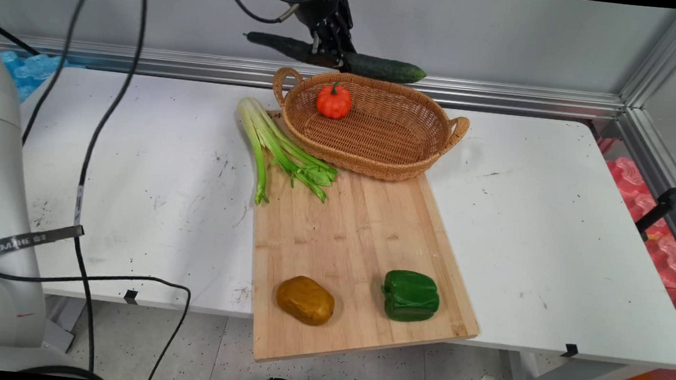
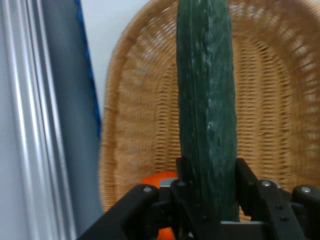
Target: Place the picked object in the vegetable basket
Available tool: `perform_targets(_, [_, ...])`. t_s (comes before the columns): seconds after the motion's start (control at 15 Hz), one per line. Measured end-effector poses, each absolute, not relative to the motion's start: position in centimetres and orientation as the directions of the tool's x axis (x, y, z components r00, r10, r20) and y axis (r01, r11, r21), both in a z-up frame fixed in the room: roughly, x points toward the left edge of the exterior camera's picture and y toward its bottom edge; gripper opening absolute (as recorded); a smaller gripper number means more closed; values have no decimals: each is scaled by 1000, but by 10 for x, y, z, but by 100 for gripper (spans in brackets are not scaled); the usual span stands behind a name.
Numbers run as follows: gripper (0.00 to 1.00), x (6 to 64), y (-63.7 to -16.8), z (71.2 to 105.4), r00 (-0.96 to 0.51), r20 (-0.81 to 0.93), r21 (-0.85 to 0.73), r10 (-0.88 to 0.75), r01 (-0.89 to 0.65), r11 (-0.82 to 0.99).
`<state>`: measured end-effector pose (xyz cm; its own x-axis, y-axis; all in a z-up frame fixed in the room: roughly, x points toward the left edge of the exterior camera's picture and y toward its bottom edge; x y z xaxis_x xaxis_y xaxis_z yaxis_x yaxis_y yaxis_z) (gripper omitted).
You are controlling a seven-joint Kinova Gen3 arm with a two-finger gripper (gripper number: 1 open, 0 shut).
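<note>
My gripper (image 1: 328, 54) hangs high above the back rim of the wicker basket (image 1: 414, 157), shut on a long dark green cucumber (image 1: 379, 67) held level, gripped near its middle. In the hand view the cucumber (image 2: 207, 110) runs up between the two fingers (image 2: 246, 175), with the basket (image 2: 135, 125) spread below it. A small orange pumpkin (image 1: 333, 101) sits inside the basket at its left end and shows in the hand view (image 2: 157, 181) behind the gripper linkage.
A wooden cutting board (image 1: 358, 241) lies in front of the basket, carrying a green bell pepper (image 1: 410, 295) and a brown potato (image 1: 305, 300) near its front edge. Celery (image 1: 274, 148) lies across the board's back left corner. Black cables (image 1: 90, 150) hang at the left.
</note>
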<state>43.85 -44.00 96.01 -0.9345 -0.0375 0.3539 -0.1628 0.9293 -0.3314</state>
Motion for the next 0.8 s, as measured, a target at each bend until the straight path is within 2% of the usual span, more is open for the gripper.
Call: perform_targets(0.8, [0,432,-512,912,-951,286,-370,117,3,929])
